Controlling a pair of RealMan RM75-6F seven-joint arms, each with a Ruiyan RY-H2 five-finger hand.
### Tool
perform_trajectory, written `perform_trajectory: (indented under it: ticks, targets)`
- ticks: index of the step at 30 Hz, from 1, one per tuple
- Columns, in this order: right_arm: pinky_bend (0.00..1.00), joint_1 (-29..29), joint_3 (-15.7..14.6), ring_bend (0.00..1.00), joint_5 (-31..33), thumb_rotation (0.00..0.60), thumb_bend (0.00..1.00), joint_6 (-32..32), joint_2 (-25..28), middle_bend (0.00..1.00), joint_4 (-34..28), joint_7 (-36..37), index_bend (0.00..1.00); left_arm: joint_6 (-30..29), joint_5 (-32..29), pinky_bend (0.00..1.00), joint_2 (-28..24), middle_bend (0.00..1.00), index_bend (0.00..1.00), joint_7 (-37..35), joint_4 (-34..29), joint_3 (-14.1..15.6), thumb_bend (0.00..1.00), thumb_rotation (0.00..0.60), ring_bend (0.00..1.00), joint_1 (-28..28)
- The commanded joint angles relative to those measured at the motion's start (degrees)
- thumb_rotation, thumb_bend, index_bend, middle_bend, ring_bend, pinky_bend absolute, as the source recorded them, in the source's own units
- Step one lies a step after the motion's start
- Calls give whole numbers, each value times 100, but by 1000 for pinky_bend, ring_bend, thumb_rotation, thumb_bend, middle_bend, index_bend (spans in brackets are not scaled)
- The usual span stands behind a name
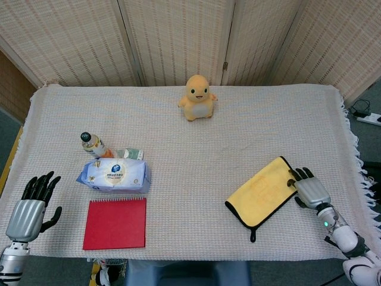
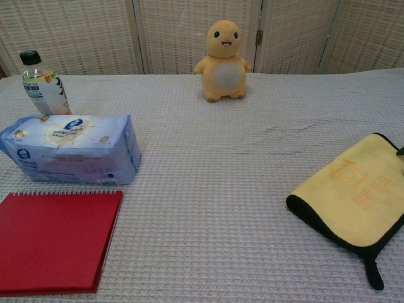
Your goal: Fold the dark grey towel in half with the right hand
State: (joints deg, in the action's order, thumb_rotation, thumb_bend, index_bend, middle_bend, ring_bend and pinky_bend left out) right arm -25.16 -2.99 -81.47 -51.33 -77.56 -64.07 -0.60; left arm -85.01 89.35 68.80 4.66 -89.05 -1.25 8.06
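The towel lies at the right front of the table, yellow on top with a dark grey underside and border showing along its doubled near edge. A dark loop sticks out at its front corner. My right hand lies just right of the towel, fingers spread, with its fingertips at the towel's right edge. In the chest view only a dark fingertip shows at the frame's right border. My left hand hovers at the table's front left corner, fingers apart, holding nothing.
A yellow plush toy stands at the back centre. On the left are a bottle, a blue tissue pack and a red notebook. The tablecloth's fringed right edge runs to the right of my right hand.
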Motion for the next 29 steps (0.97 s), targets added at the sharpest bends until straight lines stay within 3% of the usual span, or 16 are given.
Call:
perform_trajectory:
  ticks: [1,8,12,16,20,24,29]
  targets:
    - [0,105,22,0,-79,600,470,-255,172,104,-171,282,348,-8,10,0,0,0,0,3,-5,3,498,600,0,-3]
    - [0,561,66,0,-380,600,470,-1387,840,102,-820,931,322,-12,62,0,9,0,0,19,-24,20,498,600,0,3]
    - [0,912,113,0,-399,600,470,-2057,1267,73,-1412,932,230,-33,118,0,17,0,0,33,-49,33,498,600,0,7]
    - [0,1457,153,0,-439,600,470,-3063,1756,8,-2432,512,72,-33,150,0,7,0,0,17,-76,45,498,600,0,11]
    - [0,2146,135,0,-436,600,469,-4164,1755,0,-3139,-284,7,26,180,0,-1,0,0,-6,-98,59,498,600,0,48]
    - [0,2508,-59,0,-589,600,470,-4477,1877,0,-3581,-616,0,92,273,0,-5,0,0,5,-127,124,498,600,0,80]
    - [0,2560,-23,0,-590,600,470,-4406,1904,0,-3673,-821,0,139,317,0,14,0,0,87,-142,175,498,600,0,90]
